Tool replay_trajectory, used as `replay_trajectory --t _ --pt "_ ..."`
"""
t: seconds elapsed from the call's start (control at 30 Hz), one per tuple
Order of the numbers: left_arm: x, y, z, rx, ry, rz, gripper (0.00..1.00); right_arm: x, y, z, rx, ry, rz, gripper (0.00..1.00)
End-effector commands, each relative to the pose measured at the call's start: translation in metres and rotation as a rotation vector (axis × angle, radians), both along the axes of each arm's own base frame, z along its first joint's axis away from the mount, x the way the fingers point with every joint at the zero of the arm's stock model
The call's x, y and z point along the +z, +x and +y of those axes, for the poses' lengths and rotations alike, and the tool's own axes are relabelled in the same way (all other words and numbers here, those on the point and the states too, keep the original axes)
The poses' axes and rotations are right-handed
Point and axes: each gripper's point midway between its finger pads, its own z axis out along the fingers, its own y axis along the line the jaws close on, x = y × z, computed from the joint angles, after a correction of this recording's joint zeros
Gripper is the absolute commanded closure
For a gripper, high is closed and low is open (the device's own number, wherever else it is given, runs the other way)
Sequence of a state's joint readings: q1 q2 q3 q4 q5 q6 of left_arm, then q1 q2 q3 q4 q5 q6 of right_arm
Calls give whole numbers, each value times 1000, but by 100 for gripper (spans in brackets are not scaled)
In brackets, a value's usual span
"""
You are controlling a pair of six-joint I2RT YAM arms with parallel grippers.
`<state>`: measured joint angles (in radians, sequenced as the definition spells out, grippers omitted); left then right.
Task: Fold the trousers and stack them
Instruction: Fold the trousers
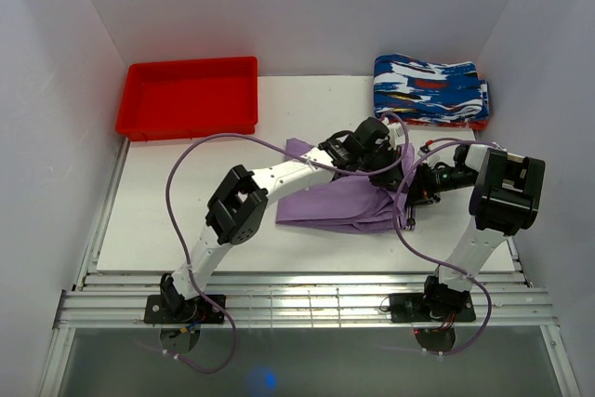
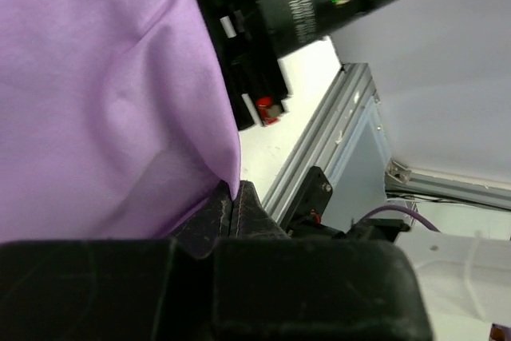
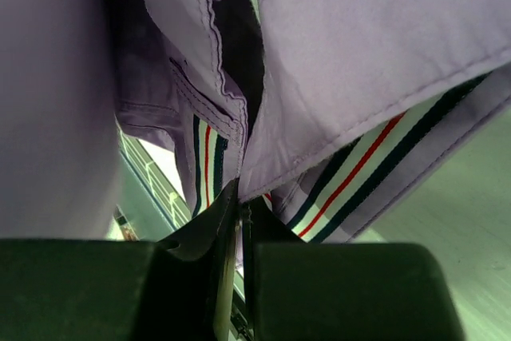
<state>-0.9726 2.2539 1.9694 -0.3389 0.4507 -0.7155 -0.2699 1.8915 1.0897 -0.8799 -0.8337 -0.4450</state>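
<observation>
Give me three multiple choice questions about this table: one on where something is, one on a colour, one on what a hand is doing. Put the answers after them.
1. Where on the table is the red tray?
A. at the far left corner
B. at the near right edge
C. between the two arm bases

2. What colour are the trousers?
A. green
B. lilac
C. orange

3. What state is the left hand in?
A. open above the tray
B. open, lying on bare table
C. shut on the trousers

Answers:
1 A: the top view shows the tray at the far left corner.
2 B: the cloth is pale purple in every view.
3 C: the left wrist view shows its fingers closed with lilac cloth pinched between them.
</observation>
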Motion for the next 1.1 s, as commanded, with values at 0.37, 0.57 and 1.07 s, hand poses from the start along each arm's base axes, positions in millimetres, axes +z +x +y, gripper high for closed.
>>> replay_trajectory --t 0.37,0.57,1.07 --pt "-28 16 -21 23 -55 62 100 26 13 -10 11 -79 -93 82" --pt "-37 22 -7 44 -39 89 100 43 21 -44 -12 -256 -168 77" --pt "1 27 -7 45 -111 70 100 -16 19 -47 -114 -213 -17 83"
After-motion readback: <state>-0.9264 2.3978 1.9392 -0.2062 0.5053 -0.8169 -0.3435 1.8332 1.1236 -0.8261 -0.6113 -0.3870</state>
